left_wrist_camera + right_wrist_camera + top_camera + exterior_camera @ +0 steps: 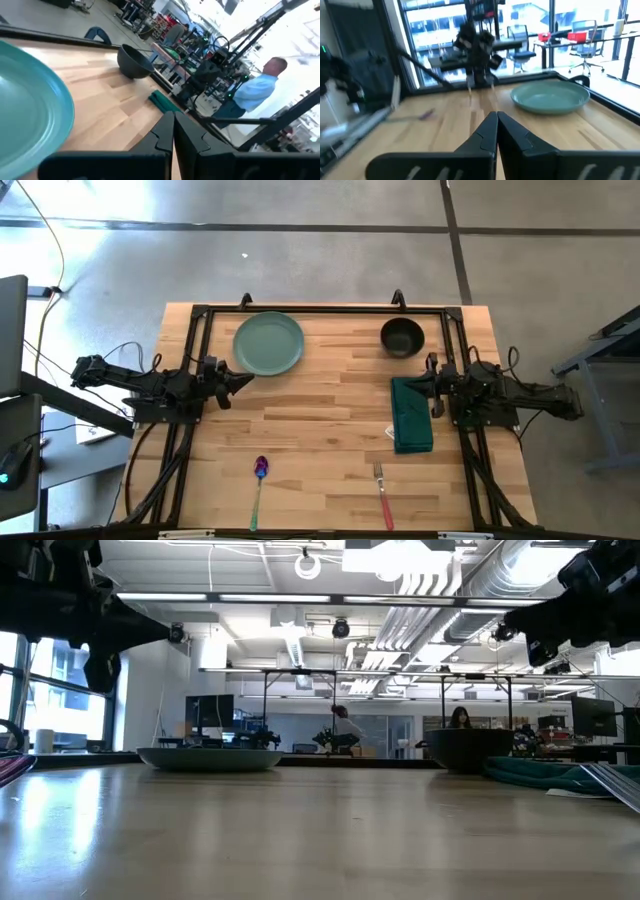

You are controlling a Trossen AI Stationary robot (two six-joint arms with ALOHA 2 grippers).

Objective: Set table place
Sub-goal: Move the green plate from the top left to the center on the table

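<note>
The table [320, 430] filled the middle of the room. On it sat a green plate [268, 343], a dark bowl [402, 337], a green cloth [411, 415], a spoon [260, 480] and a fork [381, 488]. The left gripper [243, 380] was closed beside the plate. The right gripper [434, 380] was closed over the cloth.

Table [320, 430]: large rectangular light-wood butcher-block top, jointed planks running left-right, fills centre and lower half of high view. Black metal rail frame [320, 309] runs along its upper edge and down both sides. Top lies flat and level; in low view it spreads as pale, glossy plane across whole lower half of frame [320, 830]. Wood grain shows pale with darker strips in left wrist view [110, 100] and right wrist view [470, 115].
</note>
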